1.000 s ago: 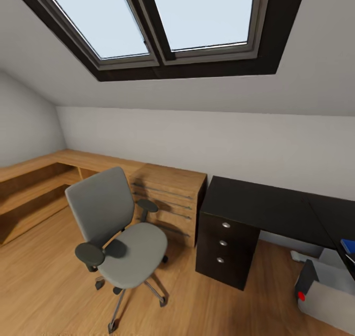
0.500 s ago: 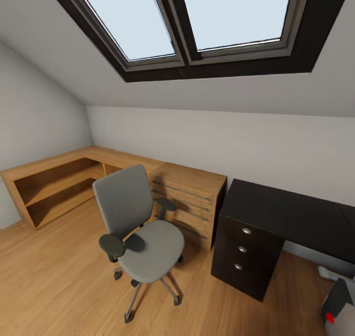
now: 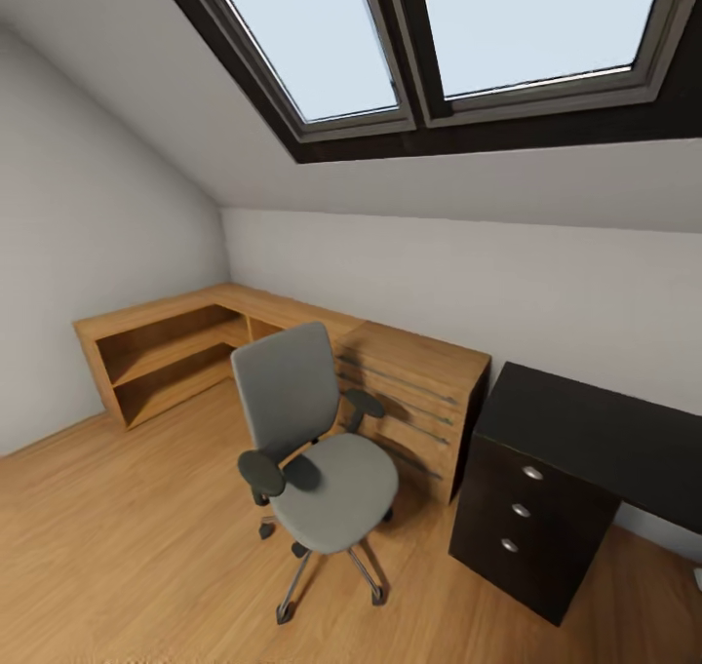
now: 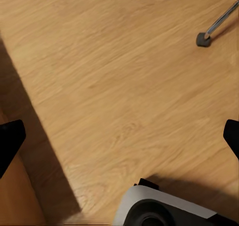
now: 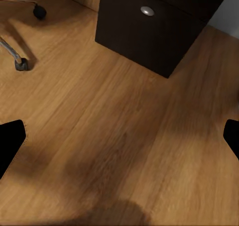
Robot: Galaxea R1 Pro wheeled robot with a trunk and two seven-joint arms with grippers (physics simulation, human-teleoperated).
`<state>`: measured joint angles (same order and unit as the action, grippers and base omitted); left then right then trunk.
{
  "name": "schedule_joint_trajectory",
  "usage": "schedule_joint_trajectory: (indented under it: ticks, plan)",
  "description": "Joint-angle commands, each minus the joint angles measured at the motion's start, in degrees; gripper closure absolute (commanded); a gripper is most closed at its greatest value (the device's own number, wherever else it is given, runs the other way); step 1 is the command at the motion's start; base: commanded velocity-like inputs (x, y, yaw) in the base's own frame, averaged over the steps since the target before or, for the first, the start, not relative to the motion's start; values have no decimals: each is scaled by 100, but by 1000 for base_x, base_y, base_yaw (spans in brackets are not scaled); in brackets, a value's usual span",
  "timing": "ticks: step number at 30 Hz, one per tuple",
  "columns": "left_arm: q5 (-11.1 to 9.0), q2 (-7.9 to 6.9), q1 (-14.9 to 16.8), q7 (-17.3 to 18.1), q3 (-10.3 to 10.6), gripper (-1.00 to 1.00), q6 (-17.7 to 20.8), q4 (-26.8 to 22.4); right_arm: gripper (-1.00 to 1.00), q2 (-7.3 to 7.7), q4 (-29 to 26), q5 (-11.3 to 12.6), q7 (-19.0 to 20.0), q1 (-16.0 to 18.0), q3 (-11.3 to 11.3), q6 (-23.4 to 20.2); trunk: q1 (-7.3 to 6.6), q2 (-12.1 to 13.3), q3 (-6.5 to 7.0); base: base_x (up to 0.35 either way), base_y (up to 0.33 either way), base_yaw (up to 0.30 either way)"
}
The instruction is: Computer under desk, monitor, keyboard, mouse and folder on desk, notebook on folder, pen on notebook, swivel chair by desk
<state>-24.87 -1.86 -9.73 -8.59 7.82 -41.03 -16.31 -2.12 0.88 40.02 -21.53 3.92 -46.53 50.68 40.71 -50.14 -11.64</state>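
Desk (image 3: 585,430) stands beyond the right gripper (image 5: 119,136), its drawer unit (image 5: 149,27) just ahead; both claws hang released and empty over the floor. Swivel chair (image 3: 322,449) sits ahead of the left gripper (image 4: 119,136), well apart from its caster (image 4: 203,38). Approach slowly, square to the seat.

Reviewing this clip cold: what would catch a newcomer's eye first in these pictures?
Probably the grey swivel chair, standing alone on the wood floor with an empty seat, in front of a light-wood chest of drawers. Above it, two big skylights in dark frames cut into the sloped ceiling. To the right stands the black desk with its drawer unit and round silver knobs.
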Motion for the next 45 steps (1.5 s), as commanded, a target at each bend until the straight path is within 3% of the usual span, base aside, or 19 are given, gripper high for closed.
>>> schedule_joint_trajectory:
  ticks: [1,12,22,30,33,34,38,40,45]
  plan:
    - [-7,-5,-2,-60,48,-100,-2,-13,-100,-4,9,-8,-53,4,-49,3,1,-5,-7,0,0,272]
    - [-11,17,-2,-70,51,-100,229,229,-100,-3,9,-5,-53,3,-49,4,1,-5,-7,0,0,272]
    - [-18,13,-2,-82,54,-100,1229,233,-100,-7,9,-19,-53,-71,-56,234,1,-5,-7,0,0,271]
    - [-19,20,-2,-81,48,-100,1228,200,-100,-4,9,-20,-53,-75,-51,257,1,-5,-7,0,0,218]
    - [-18,24,-2,-80,46,-100,1095,199,-100,-2,9,-20,-53,-76,-50,258,1,-5,-7,0,0,158]
    - [-17,32,-2,-75,48,-100,608,210,-100,-2,9,-21,-53,-76,-49,258,1,-5,-7,0,0,143]
    - [-12,36,-2,-73,41,-100,161,226,-100,0,9,-21,-53,-76,-49,258,1,-5,-7,0,0,140]
    - [-10,52,-2,-71,37,-100,-360,253,-100,-1,9,-21,-53,-76,-49,259,1,-5,-7,0,0,138]
    - [-10,138,-2,-66,36,-100,-1012,447,-100,0,9,-21,-53,-76,-49,259,1,-5,-7,0,0,137]
